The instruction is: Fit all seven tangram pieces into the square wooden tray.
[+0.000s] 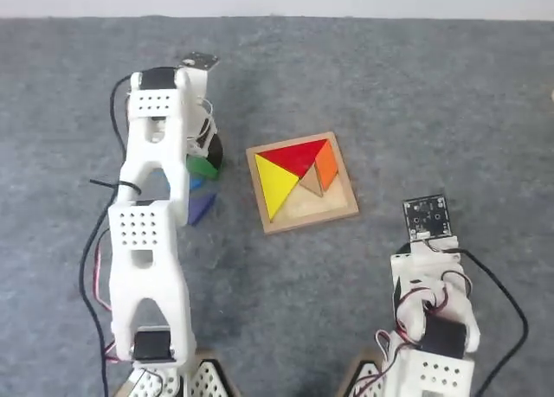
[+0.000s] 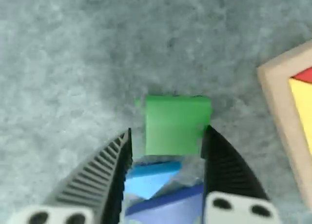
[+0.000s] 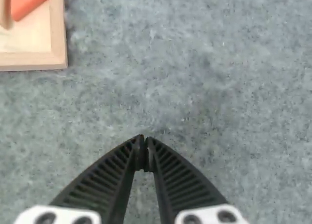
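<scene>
Left claw (image 2: 167, 132) is hanging spread over the green square (image 2: 178, 125), jaws standing either side of its near end and not pinching yet. One finger looks just beside the square's edge, the other a little apart. The square is lying flat on the grey counter (image 1: 389, 94), near the tray (image 1: 312, 223) on the left arm's side. A light blue piece (image 2: 148, 177) is sitting right against it, maybe overlapping, with a dark blue piece (image 2: 165, 204) just behind that. The tray is holding red (image 1: 299, 157), yellow (image 1: 275, 185), orange (image 1: 326, 163) and a small tan triangle (image 1: 310, 185), with bare wood showing toward its near corner. Four in, three out by my count.

Step in hand, as I'm judging it: grasping the green square. Doing it well means lowering straight down so both fingers are landing on opposite flat sides, centred, then closing slowly so the square isn't twisting or skidding on the fuzzy surface. The light blue piece is crowding it — a finger could be catching or dragging that one along. Lift clear before swinging over the tray rim.

Right claw (image 3: 143, 138) is pressed together, holding nothing, sitting over bare counter near a tray corner.
</scene>
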`<state>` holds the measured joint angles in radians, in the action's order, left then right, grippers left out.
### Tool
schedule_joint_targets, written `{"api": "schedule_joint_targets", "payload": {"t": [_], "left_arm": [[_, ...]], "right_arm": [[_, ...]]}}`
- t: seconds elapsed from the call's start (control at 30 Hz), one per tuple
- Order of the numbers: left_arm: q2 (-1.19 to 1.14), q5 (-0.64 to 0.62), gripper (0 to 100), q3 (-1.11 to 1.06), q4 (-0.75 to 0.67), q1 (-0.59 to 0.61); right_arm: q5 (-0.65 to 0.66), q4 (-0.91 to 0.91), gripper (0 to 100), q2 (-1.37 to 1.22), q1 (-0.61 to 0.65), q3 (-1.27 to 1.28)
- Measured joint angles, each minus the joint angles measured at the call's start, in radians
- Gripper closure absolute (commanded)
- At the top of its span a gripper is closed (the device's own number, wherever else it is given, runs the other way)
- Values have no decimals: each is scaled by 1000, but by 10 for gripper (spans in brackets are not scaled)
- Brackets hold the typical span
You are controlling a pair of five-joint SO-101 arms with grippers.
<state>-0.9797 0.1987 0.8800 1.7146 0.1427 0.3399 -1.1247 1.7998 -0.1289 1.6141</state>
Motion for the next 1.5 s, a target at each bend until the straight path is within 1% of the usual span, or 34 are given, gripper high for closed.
{"api": "schedule_joint_targets", "payload": {"t": [0.1,0.23,0.43,0.67,0.87,0.97,1.1,1.17,1.3,1.43,1.5], "left_arm": [[-35,18,777,0,0,-5],[-78,37,815,5,0,-25],[-91,48,925,18,3,-52],[-44,55,929,38,9,-74],[-3,71,929,-51,9,-114],[17,71,917,-101,9,-144],[34,69,793,-118,9,-149],[40,69,759,-121,9,-146],[43,71,757,-120,9,-100],[41,69,757,-55,9,-37],[41,77,757,-38,9,-29]], "right_arm": [[0,0,992,0,0,0],[0,0,992,0,0,0],[0,0,992,0,0,0],[0,0,992,0,0,0],[0,0,992,0,0,9],[0,0,992,0,0,12],[0,0,992,0,0,12],[0,0,992,0,0,12],[0,0,992,0,0,12],[0,0,992,0,0,12],[0,0,992,0,0,12]]}}
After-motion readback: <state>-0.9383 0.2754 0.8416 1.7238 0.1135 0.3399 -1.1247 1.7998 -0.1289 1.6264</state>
